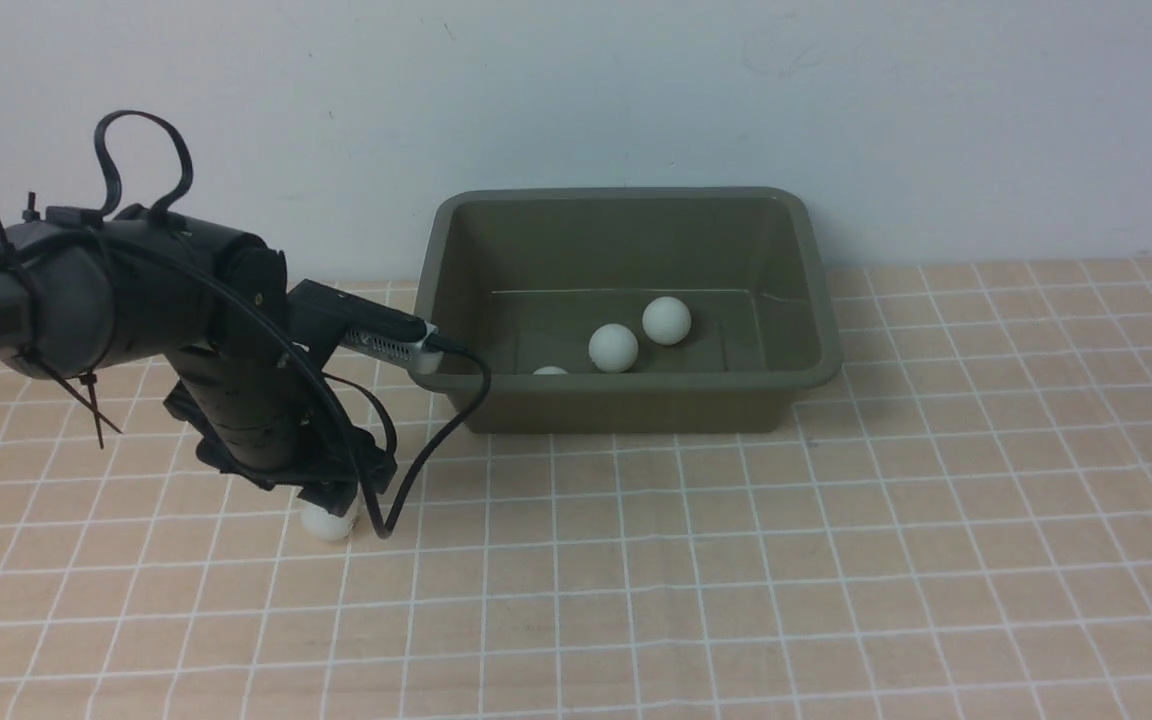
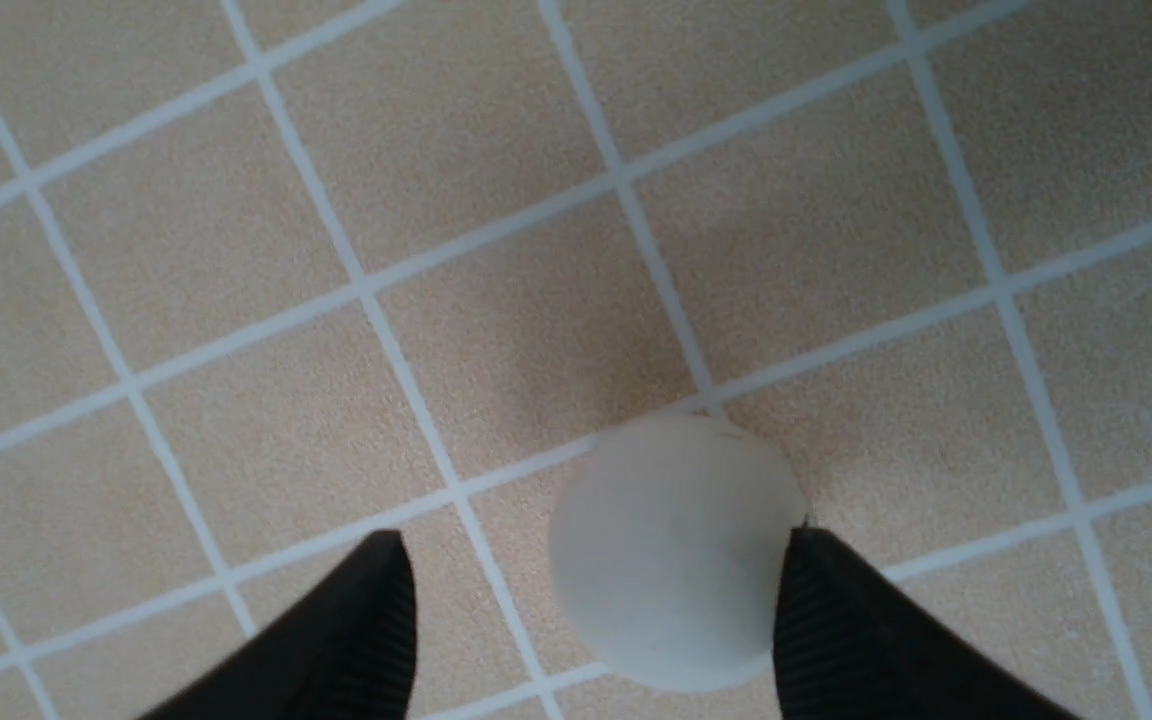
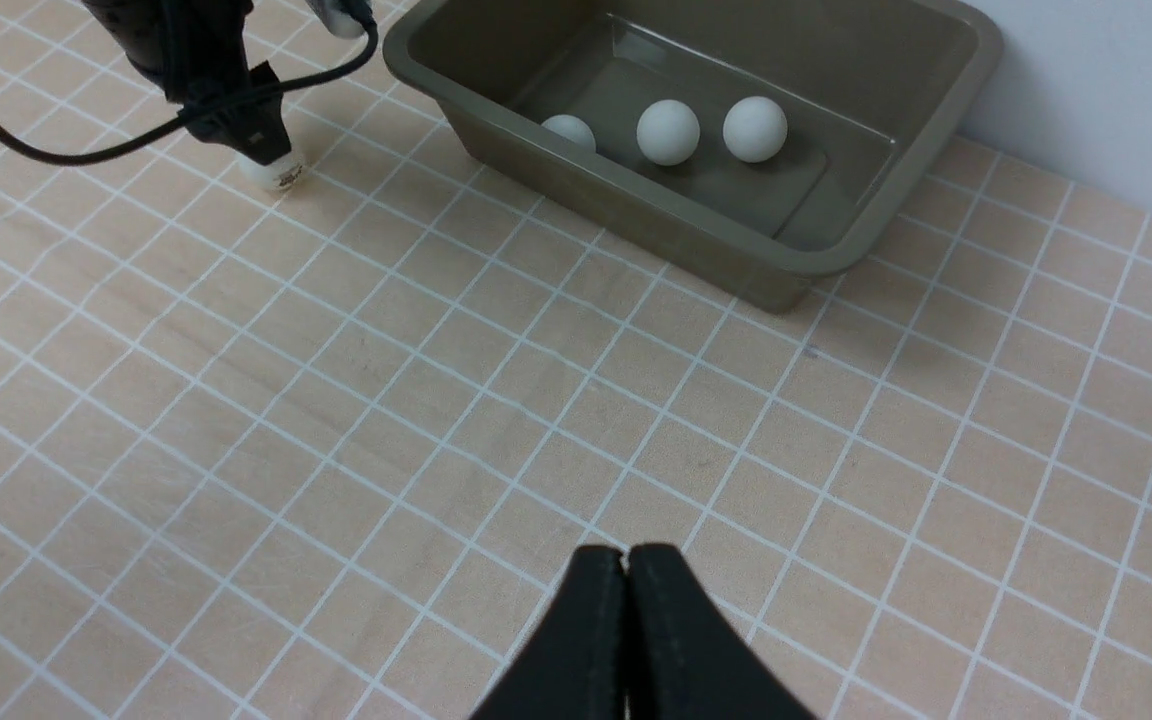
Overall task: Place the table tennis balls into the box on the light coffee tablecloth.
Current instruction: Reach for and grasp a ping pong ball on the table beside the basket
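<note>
Lying in the dark olive-green plastic box are three matte white table tennis balls, leaving the fourth ball on the peach-tan gridded tablecloth between the parted jaws of the left gripper, while the right gripper is pinched together, empty.

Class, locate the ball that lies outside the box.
Front view, robot's left: the ball lies on the tablecloth under the left tool, left of the box.

Ball inside parted left pincer
</note>
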`<move>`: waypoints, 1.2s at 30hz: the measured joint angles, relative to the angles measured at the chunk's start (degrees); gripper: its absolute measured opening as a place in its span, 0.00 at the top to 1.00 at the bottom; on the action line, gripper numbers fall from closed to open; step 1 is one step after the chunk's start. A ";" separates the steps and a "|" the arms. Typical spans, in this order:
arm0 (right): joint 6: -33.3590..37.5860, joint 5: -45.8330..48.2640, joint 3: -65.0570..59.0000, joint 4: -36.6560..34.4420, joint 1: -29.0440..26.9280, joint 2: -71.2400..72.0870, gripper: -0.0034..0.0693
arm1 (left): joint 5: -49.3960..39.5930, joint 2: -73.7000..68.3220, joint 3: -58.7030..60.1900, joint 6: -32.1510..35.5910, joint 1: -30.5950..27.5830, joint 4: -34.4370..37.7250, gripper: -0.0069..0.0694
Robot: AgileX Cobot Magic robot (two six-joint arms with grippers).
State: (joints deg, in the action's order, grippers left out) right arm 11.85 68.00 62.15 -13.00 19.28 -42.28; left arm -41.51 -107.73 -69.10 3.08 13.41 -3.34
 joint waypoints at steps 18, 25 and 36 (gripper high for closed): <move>0.00 0.16 0.00 -0.05 0.00 0.00 0.97 | 0.12 -3.13 0.00 3.54 -0.07 6.29 0.39; 0.00 0.16 0.00 -0.05 0.00 0.00 0.97 | -1.32 -4.83 -0.51 3.54 -0.07 6.29 0.50; 0.00 0.16 0.00 -0.11 0.00 0.00 0.97 | -26.46 -0.30 -20.03 7.83 0.30 7.30 0.50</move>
State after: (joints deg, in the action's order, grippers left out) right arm 11.85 68.16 62.15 -13.11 19.28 -42.28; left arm -67.97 -108.03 -89.13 10.91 13.71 3.96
